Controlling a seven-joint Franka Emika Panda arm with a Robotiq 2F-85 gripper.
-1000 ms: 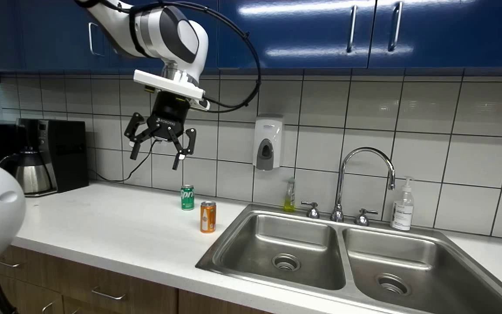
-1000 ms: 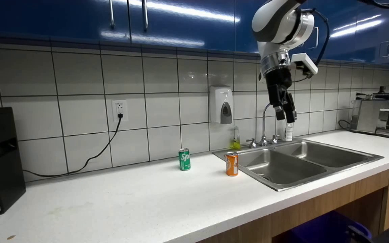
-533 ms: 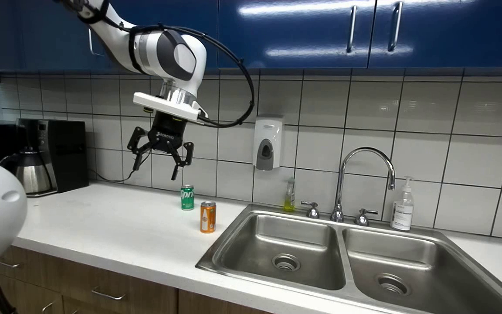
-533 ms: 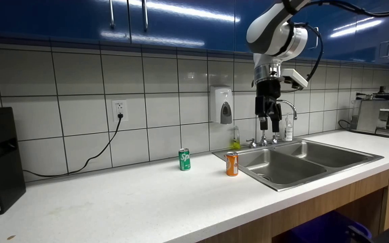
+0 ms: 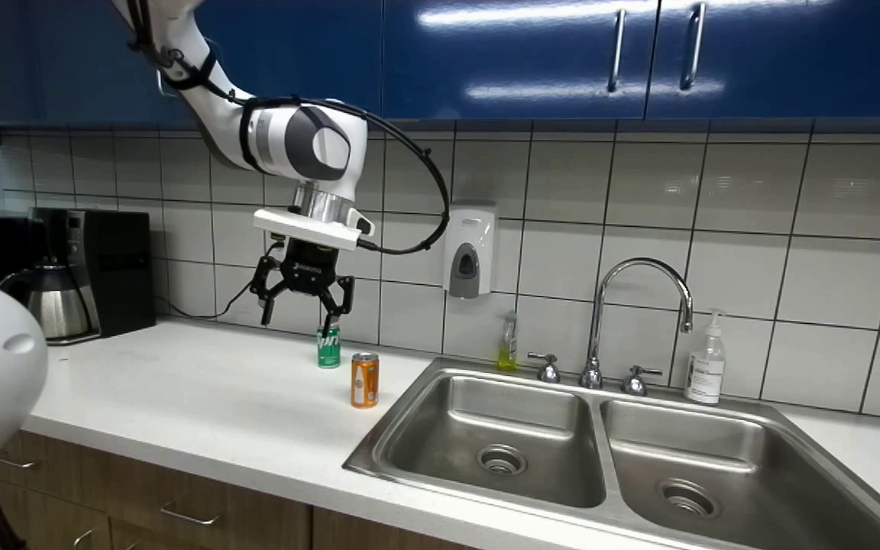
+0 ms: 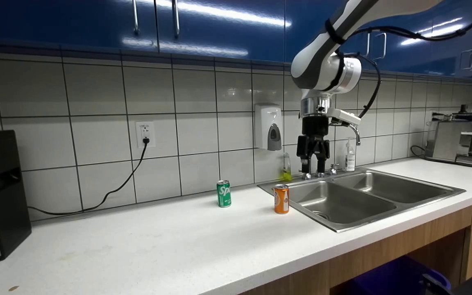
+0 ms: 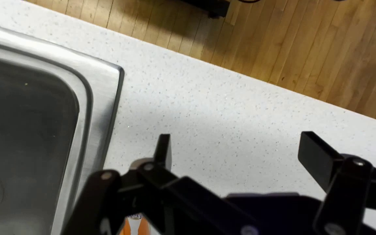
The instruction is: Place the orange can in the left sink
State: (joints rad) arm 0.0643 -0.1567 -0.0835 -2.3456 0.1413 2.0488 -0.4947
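Observation:
The orange can [image 5: 364, 380] stands upright on the counter beside the left sink [image 5: 440, 458]. It shows in both exterior views, also here [image 6: 281, 200]. In the wrist view only a sliver of the orange can [image 7: 144, 227] shows at the bottom edge, mostly hidden behind the left finger's linkage. My gripper [image 5: 297, 321] points down, open and empty, in the air above the counter, higher than the orange can and apart from it. In the wrist view the gripper [image 7: 235, 147] has bare counter between its fingers. The left sink [image 7: 21, 137] lies at the left there.
A green can [image 5: 328, 353] stands behind the orange can; one finger overlaps its top in that view. The faucet [image 5: 596, 328], a yellow-green soap bottle [image 5: 508, 344] and a pump bottle [image 5: 706, 367] stand behind the sink. A wall dispenser [image 6: 268, 127] hangs above the counter.
My gripper has come down toward the counter and turned more upright. It has shifted a little right in an exterior view. The cans have not moved and the gripper stays open.

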